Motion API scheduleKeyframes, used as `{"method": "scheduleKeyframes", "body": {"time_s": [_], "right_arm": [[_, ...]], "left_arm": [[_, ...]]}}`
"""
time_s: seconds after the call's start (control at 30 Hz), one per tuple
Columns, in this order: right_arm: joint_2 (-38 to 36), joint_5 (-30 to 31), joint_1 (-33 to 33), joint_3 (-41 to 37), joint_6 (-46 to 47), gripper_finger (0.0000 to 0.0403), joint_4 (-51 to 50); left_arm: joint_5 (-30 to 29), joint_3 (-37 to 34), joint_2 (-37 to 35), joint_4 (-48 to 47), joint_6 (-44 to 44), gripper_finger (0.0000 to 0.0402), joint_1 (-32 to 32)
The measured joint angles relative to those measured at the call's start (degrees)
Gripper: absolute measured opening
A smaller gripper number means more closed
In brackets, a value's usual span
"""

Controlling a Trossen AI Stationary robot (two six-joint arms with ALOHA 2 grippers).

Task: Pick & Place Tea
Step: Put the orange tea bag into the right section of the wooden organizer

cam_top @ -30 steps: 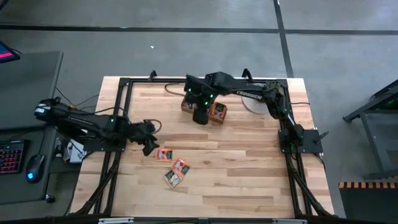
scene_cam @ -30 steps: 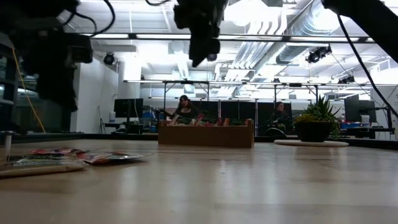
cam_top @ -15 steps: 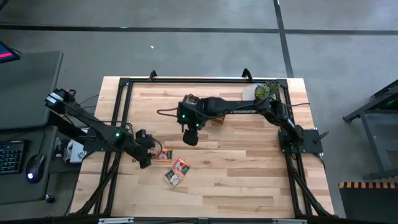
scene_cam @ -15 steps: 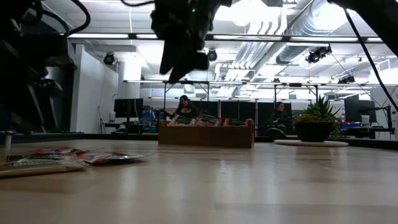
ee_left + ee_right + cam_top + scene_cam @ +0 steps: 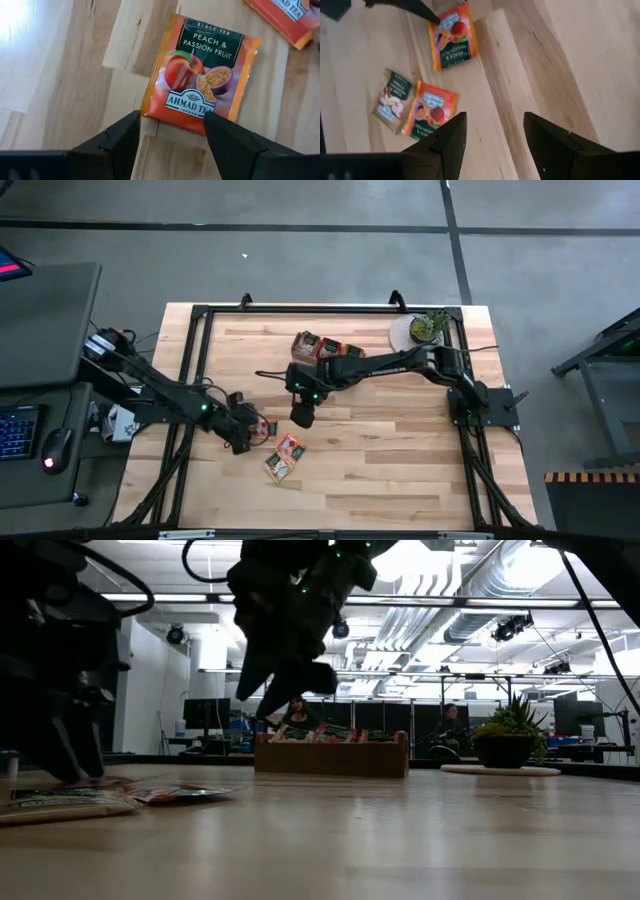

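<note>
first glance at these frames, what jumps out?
The left gripper, open, sits low over an orange peach and passion fruit tea sachet flat on the wooden table, left of centre. The right gripper, open and empty, hangs above mid-table; two more sachets lie just in front of it. At the far edge sit a wooden tray of sachets and a small potted plant.

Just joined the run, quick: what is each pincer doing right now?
Left pincer: open, empty, low over an orange sachet.
Right pincer: open, empty, above the table near two more sachets.
</note>
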Motion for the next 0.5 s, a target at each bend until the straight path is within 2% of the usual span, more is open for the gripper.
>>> {"method": "scheduleKeyframes", "body": {"time_s": [0.1,0.2,0.4,0.5], "right_arm": [[0.02,-1.41,0.19,-1.35,2.08,0.0193,2.98],[0.0,-3.21,0.47,-3.22,4.93,0.0193,10.29],[0.0,-4.59,0.47,-9.28,15.62,0.0193,24.34],[0.04,-3.78,0.47,-11.97,19.63,0.0193,25.53]], "left_arm": [[-0.94,0.23,3.06,1.07,-0.95,0.0216,0.0],[-1.65,0.26,5.9,3.42,-1.36,0.0216,0.02],[-3.19,0.28,8.76,7.26,-4.67,0.0216,0.02],[-4.32,0.23,9.14,7.28,-7.3,0.0216,-0.02]]}}
